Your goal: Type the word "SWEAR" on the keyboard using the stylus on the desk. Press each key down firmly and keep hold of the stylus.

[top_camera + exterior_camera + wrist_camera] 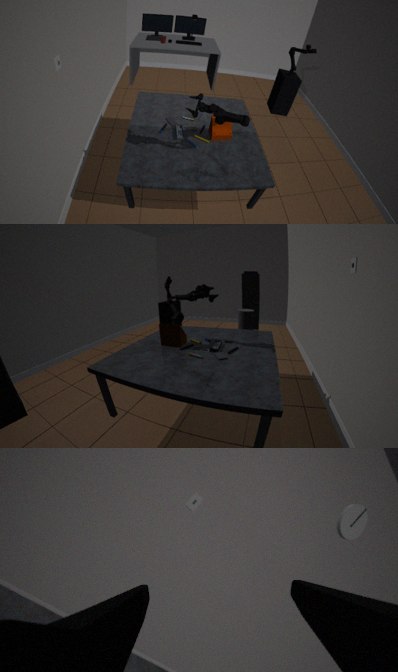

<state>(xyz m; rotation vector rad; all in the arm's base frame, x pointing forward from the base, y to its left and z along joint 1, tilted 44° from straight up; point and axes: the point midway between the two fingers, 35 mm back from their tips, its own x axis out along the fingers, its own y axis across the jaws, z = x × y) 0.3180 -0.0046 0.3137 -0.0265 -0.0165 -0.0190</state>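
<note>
The small keyboard lies on the desk in front of the arm's base. Several pen-like sticks lie around it: a yellow one, a white one with a yellow end, a dark one, and blue-ended ones. I cannot tell which is the stylus. My gripper is wide open and empty, high above the desk. The wrist view shows only wall between its fingertips.
The orange base block stands under the arm. A thin flat grey piece lies beside the keyboard. A second desk with monitors and a red mug stands against the wall.
</note>
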